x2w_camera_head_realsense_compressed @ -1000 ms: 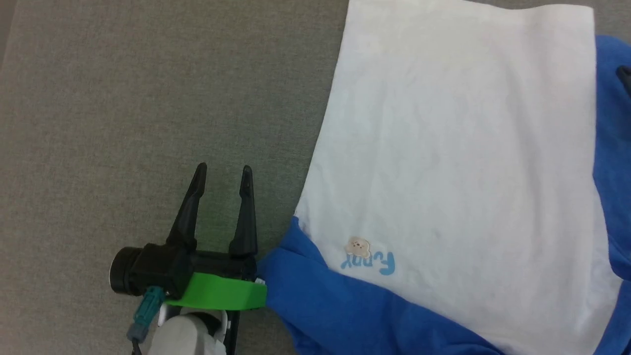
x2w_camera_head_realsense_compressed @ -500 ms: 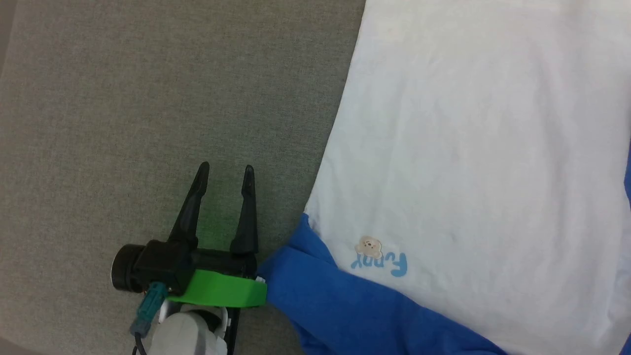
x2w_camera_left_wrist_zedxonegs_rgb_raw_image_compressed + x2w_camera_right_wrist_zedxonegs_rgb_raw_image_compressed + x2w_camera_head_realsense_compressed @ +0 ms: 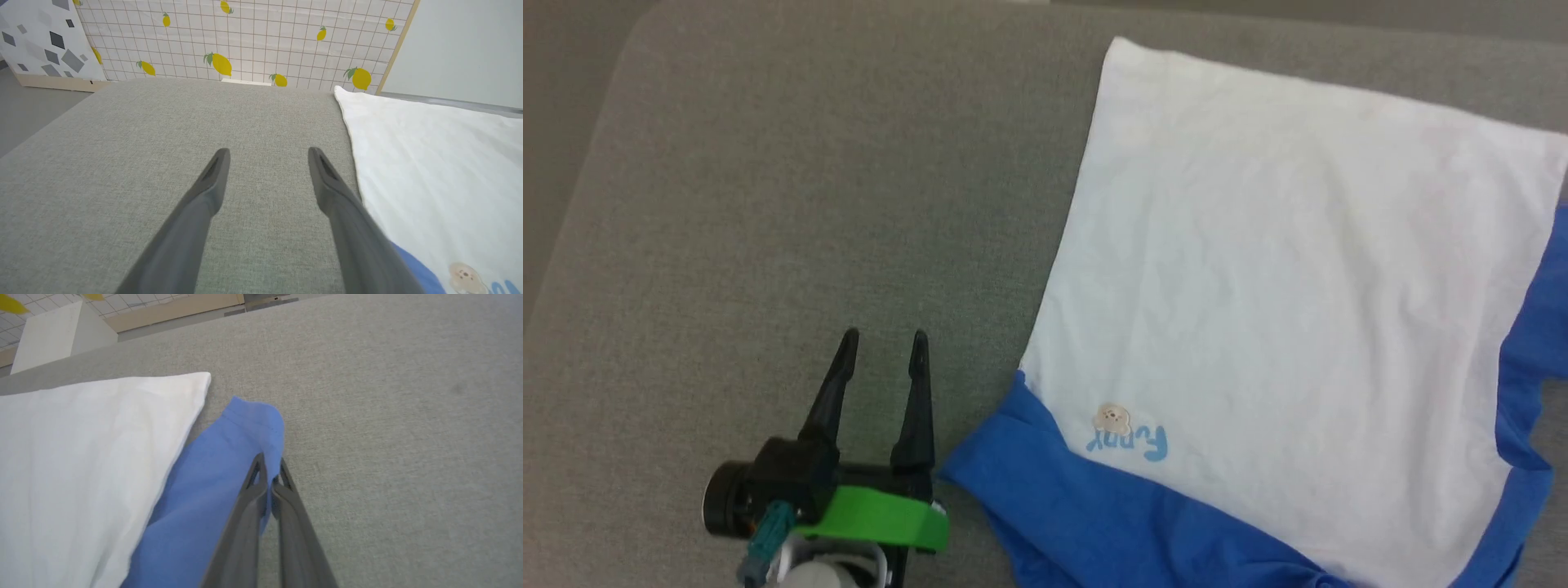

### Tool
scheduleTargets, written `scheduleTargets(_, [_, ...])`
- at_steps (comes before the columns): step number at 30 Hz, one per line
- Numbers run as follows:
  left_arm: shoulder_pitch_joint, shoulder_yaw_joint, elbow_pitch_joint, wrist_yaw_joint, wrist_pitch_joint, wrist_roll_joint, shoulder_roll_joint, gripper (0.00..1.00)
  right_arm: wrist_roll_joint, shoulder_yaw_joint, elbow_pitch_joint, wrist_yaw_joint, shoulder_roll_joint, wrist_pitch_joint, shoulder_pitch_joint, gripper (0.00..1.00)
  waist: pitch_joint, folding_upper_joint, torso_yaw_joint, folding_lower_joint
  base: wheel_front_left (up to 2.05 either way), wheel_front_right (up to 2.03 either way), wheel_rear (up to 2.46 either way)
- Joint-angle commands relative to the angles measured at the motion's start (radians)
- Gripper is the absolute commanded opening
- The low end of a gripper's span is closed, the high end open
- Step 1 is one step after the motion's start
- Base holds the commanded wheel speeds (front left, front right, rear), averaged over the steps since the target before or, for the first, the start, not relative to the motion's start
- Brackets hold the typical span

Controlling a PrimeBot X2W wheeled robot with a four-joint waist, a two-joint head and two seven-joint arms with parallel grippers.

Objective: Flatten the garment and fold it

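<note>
One change in the last second: the right gripper [image 3: 270, 458], spread before, now has its fingers pressed together, pinching the outer edge of the blue sleeve [image 3: 212, 477] a little short of the cuff, as the right wrist view reads it. Second change, of the camera: the head view has drawn back and now takes in the far hem and a rounded corner of the table [image 3: 768, 204]; the cloth itself moved too, on the right gripper's side. Item, garment [image 3: 1258, 286]: white body spread nearly flat on the grey table, right of centre in the head view, chest lettering [image 3: 1131, 441] toward the robot, the other blue sleeve [image 3: 1045, 490] bunched at the near edge. Item, left gripper [image 3: 885, 335]: fingers spread, holding nothing, over bare table just beside that near sleeve, not touching it. Reading for the task: flattening looks largely done. The fresh pinch suggests the right sleeve is about to be drawn out or turned in over the body as a first fold. Containers: none entered; the garment lies loose on the table, inside nothing.
</note>
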Motion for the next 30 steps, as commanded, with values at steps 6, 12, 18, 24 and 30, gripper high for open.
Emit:
scheduleTargets(6, [0.098,0.029,0.017,0.002,-0.004,-0.012,0.014,1.00,0.007,-0.055,-0.065,-0.002,0.018,-0.010,0.085,0.00,-0.265,0.0000,-0.049,0.0001,0.00,0.00,0.00])
scheduleTargets(12, [0.183,0.050,0.007,0.015,0.003,-0.026,0.034,1.00,0.022,-0.021,-0.187,-0.002,0.036,0.024,0.104,0.00,-0.401,0.0000,-0.085,0.0001,0.00,0.00,0.00])
scheduleTargets(18, [0.248,0.062,-0.017,0.032,0.015,-0.040,0.040,1.00,0.048,0.042,-0.303,-0.002,0.015,0.069,0.064,0.00,-0.469,0.0000,-0.115,0.0001,0.00,0.00,0.00])
scheduleTargets(24, [0.285,0.066,-0.036,0.040,0.020,-0.049,0.042,1.00,0.099,0.160,-0.374,-0.002,0.007,0.088,0.029,0.00,-0.493,0.0000,-0.125,0.0001,0.00,0.00,0.00])
scheduleTargets(30, [0.297,0.075,-0.065,0.051,0.031,-0.045,0.059,1.00,0.147,0.327,-0.456,-0.002,0.064,0.097,0.067,0.00,-0.484,0.0000,-0.108,0.0001,0.00,0.00,0.00])
